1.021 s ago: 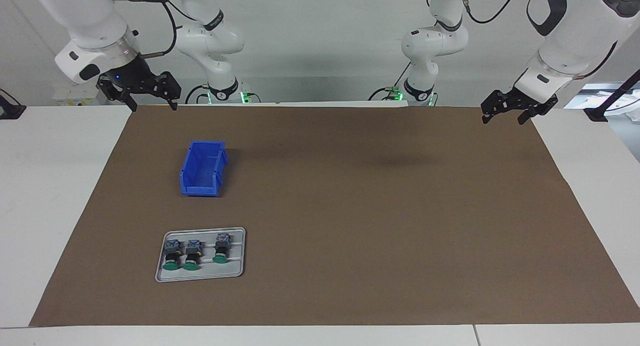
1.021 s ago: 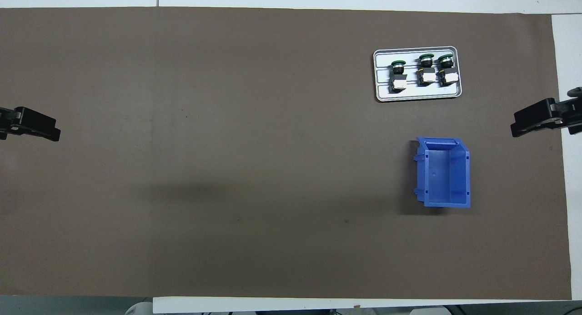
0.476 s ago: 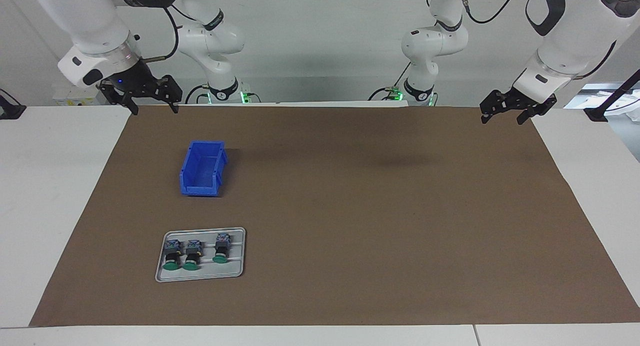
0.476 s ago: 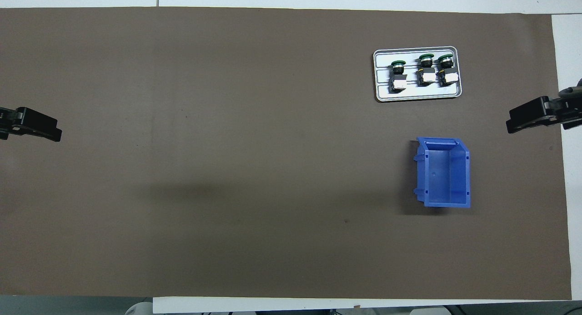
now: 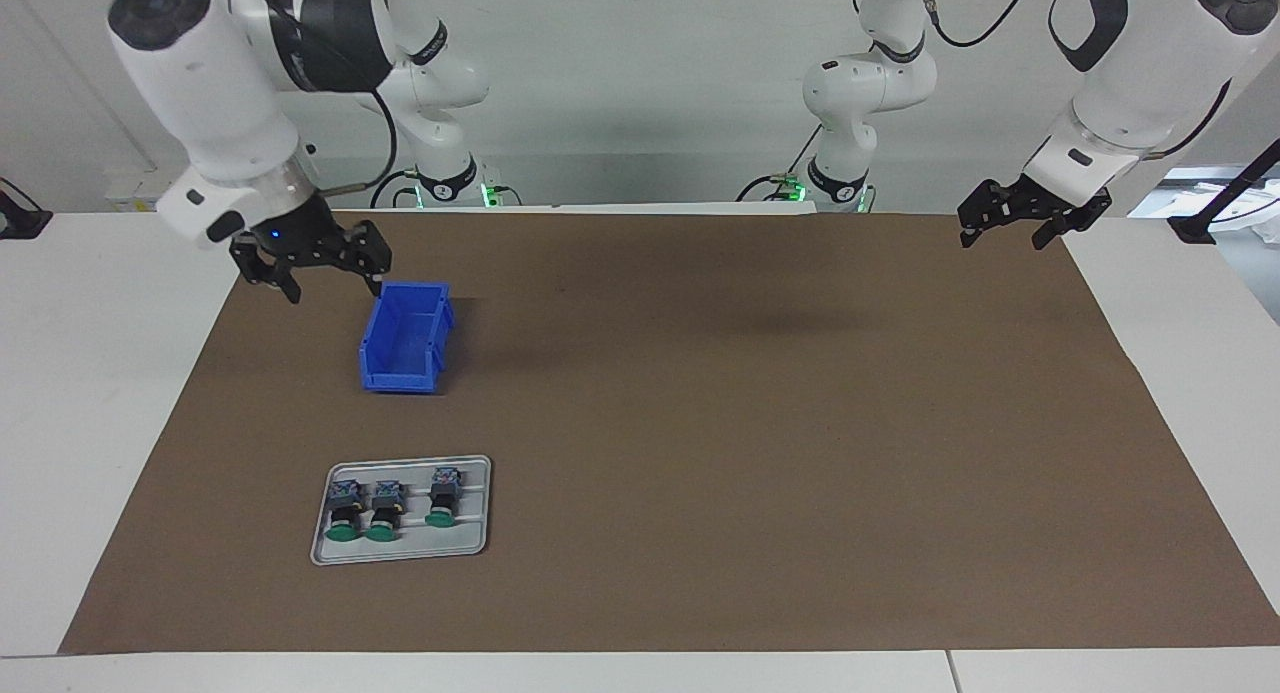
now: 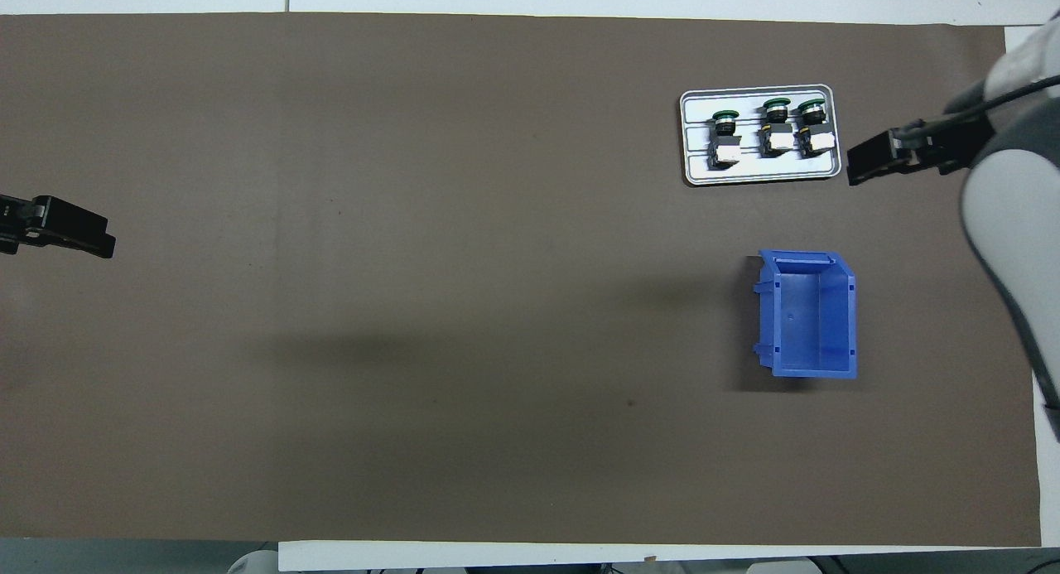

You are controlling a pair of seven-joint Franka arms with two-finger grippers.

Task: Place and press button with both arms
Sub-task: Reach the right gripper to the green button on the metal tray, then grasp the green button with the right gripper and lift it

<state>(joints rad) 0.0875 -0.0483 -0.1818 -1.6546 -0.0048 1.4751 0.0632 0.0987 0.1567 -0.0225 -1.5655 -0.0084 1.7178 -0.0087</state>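
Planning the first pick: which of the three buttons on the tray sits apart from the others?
The button at the tray's end toward the left arm; the other two lie side by side, a gap separating them from it.

Three buttons (image 5: pixel 383 509) lie in a tray (image 5: pixel 400 556), farther from the robots than the bin (image 5: pixel 404 336), toward the right arm's end.

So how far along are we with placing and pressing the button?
Nothing is done yet: all three buttons lie on the grey tray, and the blue bin holds nothing. The open right claw hangs empty in the air; the left claw waits. Picking, placing and pressing all remain.
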